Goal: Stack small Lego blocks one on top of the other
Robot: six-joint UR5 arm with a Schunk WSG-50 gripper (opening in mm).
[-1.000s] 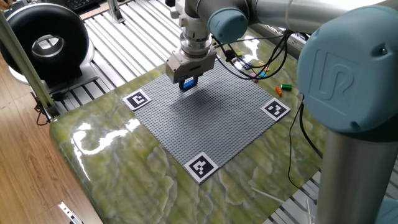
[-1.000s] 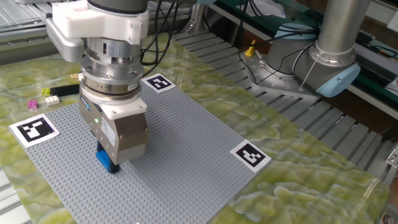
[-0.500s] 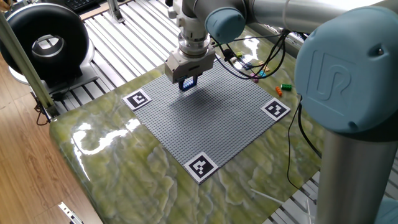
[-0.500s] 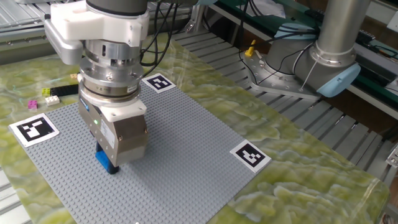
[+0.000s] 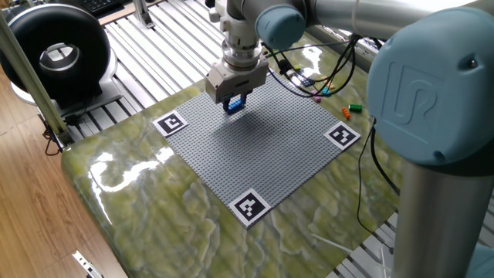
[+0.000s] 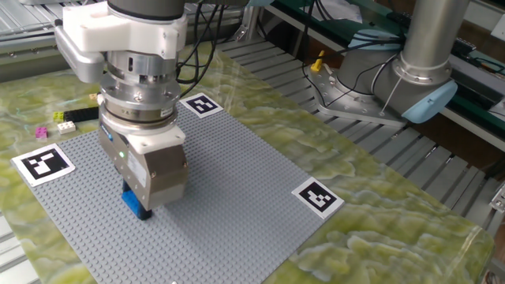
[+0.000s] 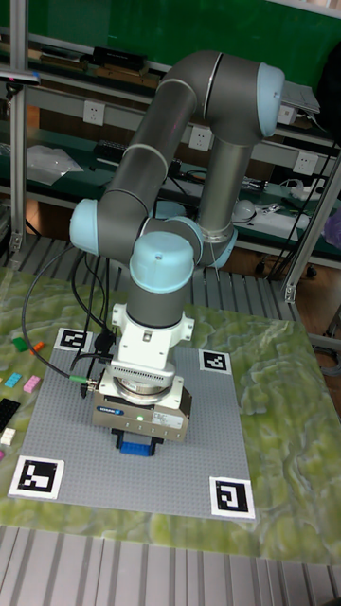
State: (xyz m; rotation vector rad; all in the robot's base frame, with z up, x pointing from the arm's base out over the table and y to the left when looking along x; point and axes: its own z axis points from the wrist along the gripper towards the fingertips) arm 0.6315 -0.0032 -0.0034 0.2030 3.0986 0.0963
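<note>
One blue Lego block (image 5: 235,103) sits under the pincer (image 5: 235,99), low on the grey studded baseplate (image 5: 262,150) in its far half as one fixed view shows it. The block is a saturated, solid blue; in the tall fixed view (image 7: 139,444) it reads as a wide, low brick peeking out below the pincer's body, and in the other fixed view (image 6: 136,205) only a corner of it shows beneath the metal housing. Whether it is one brick or two pressed together cannot be told.

The pincer (image 6: 142,207) points straight down and its fingers are closed in on the blue block, one on either side; how firmly they press is hidden by the housing. The block's underside appears to meet the baseplate, though the contact line is too small to see clearly.

Several other small Lego blocks lie loose on the green marbled surface (image 5: 154,193), off the baseplate. A yellow-green block (image 6: 60,116) and a pink block (image 6: 41,131) lie beside a white block (image 6: 68,125), near a black-and-white marker tag (image 6: 43,162). On the same side, an orange block (image 5: 346,112) and a green block (image 5: 355,106) lie just beyond another corner tag (image 5: 342,134).
</note>
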